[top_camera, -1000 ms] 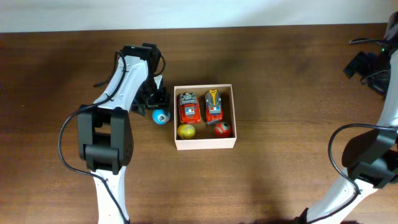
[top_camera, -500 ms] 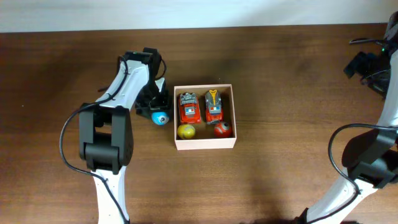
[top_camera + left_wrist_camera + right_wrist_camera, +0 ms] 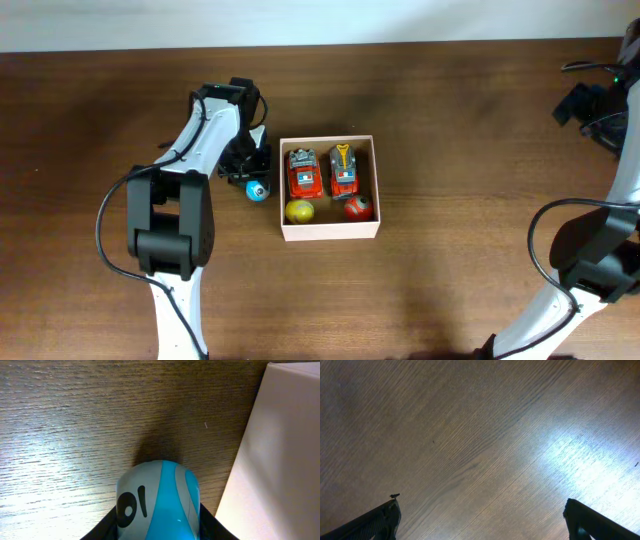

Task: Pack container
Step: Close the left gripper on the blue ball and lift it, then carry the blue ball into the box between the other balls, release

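Premises assessed as a robotics laboratory or test bench, not a home or a shop. Grounds: two white-and-black jointed arms, the left arm (image 3: 165,230) and the right arm (image 3: 590,250), stand at the near edge of one dark wood-grain worktop (image 3: 450,130). Black cabling (image 3: 590,68) hangs loose about the right arm's upper section. A plain pale strip (image 3: 300,20) runs beyond the far edge; wall or floor cannot be determined. Goods on the worktop are playthings: a cardboard container (image 3: 330,233) holding two red toy cars (image 3: 303,173), a yellow ball (image 3: 299,211) and a red ball (image 3: 358,208), with a blue toy ball (image 3: 258,189) just beside it.
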{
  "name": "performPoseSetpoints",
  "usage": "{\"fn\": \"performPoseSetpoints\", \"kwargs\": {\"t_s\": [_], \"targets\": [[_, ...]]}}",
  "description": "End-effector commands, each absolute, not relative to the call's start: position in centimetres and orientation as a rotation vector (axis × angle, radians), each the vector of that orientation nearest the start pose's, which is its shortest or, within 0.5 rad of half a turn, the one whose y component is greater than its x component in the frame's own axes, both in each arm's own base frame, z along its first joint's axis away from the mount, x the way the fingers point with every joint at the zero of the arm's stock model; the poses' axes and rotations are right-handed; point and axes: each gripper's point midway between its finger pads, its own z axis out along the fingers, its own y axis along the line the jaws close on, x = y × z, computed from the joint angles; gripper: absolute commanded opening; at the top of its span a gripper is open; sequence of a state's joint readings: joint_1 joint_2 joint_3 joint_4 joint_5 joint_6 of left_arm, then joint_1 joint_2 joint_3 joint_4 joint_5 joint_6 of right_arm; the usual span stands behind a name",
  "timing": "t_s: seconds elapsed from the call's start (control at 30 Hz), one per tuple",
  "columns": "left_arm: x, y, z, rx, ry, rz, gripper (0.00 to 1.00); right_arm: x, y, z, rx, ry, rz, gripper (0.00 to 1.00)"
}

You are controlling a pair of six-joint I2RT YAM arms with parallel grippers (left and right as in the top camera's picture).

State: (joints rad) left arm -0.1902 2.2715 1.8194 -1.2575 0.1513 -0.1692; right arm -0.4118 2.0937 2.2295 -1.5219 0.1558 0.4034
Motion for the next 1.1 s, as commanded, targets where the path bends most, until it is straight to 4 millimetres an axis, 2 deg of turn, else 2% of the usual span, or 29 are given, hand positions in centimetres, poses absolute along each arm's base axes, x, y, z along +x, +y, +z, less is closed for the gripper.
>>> {"fn": "performPoseSetpoints", "kwargs": {"t_s": [0.0, 0.13, 0.23, 0.37, 0.4, 0.5, 0.7, 0.8, 1.07], "targets": [[39.4, -9.9, 2.0, 0.016, 3.294, -0.193, 0.34, 38.4, -19.8, 21.2, 1.172, 2.657, -0.232, 0.99], [40.1, -10.1, 3.4, 0.025, 3.276, -0.197, 0.33, 38.4, -19.8, 21.2, 1.172, 2.656, -0.232, 0.99], [41.1, -10.3, 5.3, 0.074, 3.238, -0.207, 0.33, 38.4, -19.8, 21.2, 1.172, 2.657, -0.232, 0.99], [42.7, -10.6, 9.4, 0.169, 3.161, -0.222, 0.34, 38.4, -19.8, 21.2, 1.172, 2.657, -0.232, 0.99], [43.1, -10.6, 10.9, 0.211, 3.134, -0.225, 0.34, 38.4, -19.8, 21.2, 1.172, 2.657, -0.232, 0.99], [43.5, -11.0, 13.7, 0.286, 3.079, -0.253, 0.34, 38.4, -19.8, 21.2, 1.172, 2.657, -0.232, 0.99], [43.5, -14.2, 18.5, 0.491, 2.931, -0.507, 0.34, 38.4, -19.8, 21.2, 1.172, 2.657, -0.232, 0.99], [42.7, -15.8, 19.2, 0.589, 2.902, -0.578, 0.34, 38.4, -19.8, 21.2, 1.172, 2.657, -0.232, 0.99], [39.3, -20.6, 18.9, 0.961, 2.855, -0.567, 0.35, 38.4, -19.8, 21.2, 1.172, 2.657, -0.232, 0.99]]}}
